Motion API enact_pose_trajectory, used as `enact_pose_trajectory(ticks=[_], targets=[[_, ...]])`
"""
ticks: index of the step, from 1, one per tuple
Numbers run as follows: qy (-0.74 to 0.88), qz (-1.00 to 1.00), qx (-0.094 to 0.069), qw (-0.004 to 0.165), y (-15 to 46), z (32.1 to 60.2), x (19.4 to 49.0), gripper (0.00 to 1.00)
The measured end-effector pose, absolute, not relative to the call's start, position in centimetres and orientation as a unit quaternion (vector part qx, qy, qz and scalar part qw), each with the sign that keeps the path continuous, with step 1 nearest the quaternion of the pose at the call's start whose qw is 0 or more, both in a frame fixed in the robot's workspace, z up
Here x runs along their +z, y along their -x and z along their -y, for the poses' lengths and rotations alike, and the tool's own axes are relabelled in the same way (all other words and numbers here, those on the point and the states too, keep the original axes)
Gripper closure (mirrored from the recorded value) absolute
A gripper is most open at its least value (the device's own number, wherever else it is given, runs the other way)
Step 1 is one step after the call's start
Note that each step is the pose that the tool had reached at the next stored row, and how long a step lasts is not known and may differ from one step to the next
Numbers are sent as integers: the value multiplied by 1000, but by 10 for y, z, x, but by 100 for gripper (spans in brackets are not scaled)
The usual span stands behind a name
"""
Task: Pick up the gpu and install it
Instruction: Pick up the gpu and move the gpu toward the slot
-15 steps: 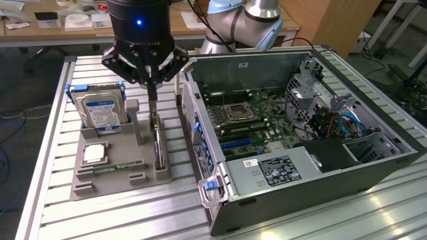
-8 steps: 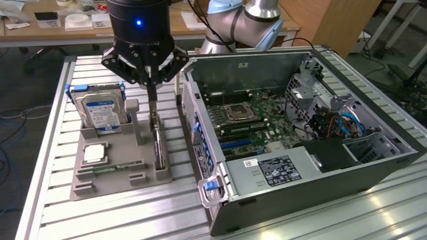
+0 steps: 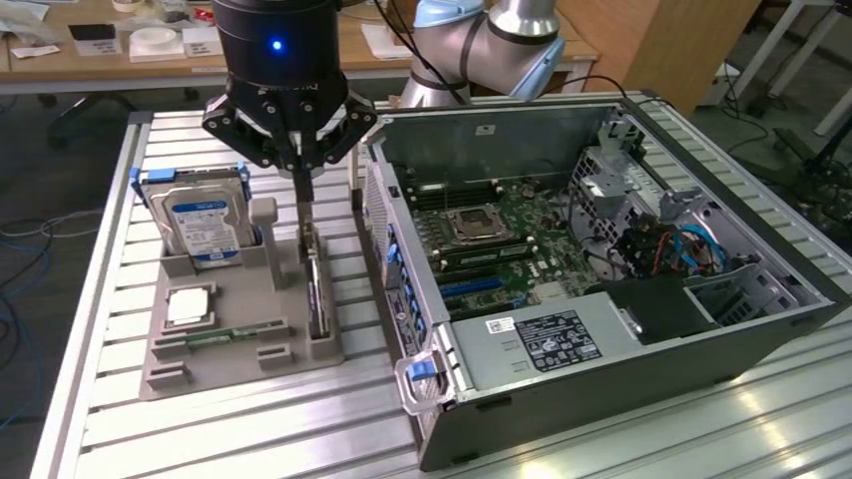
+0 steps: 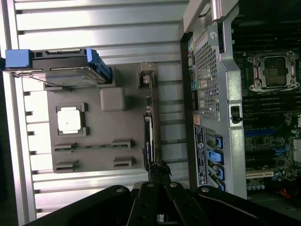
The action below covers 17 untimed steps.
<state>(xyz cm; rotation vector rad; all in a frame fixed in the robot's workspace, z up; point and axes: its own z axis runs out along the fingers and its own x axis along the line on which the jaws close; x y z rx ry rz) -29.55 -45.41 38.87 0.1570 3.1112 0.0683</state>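
The gpu (image 3: 315, 289) is a thin dark card standing on edge in a slot of the grey holder tray (image 3: 226, 354), beside the open computer case (image 3: 600, 339). My gripper (image 3: 303, 215) hangs straight down over the card's near half, jaws shut, with the tips well above the card's top edge. From the wrist, the gpu (image 4: 147, 141) runs along the tray (image 4: 99, 136), and my shut gripper (image 4: 158, 165) hangs over its near end. Nothing shows between the fingers, and the card sits in its slot.
A silver hard drive (image 3: 200, 225) with blue brackets stands at the tray's back. A square processor chip (image 3: 190, 304) and a green memory stick (image 3: 233, 332) lie in the tray. The case's motherboard (image 3: 506, 239) lies exposed on the exterior view's right. All rest on a slatted aluminium table (image 3: 266, 439).
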Motion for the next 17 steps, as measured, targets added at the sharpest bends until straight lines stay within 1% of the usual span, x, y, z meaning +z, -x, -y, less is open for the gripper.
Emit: enact_pose_trajectory(ticks=[1, 4, 6, 8, 9, 10, 17], targets=[[-50, -998, 22, 13, 295, 454, 389, 89], [-50, -998, 22, 13, 295, 454, 389, 71], [-50, -998, 22, 13, 295, 454, 389, 71], [-50, -998, 22, 13, 295, 454, 389, 59], [-50, -998, 22, 13, 295, 454, 389, 59], [-50, -998, 22, 13, 295, 454, 389, 53], [-50, -998, 22, 13, 295, 454, 389, 53]])
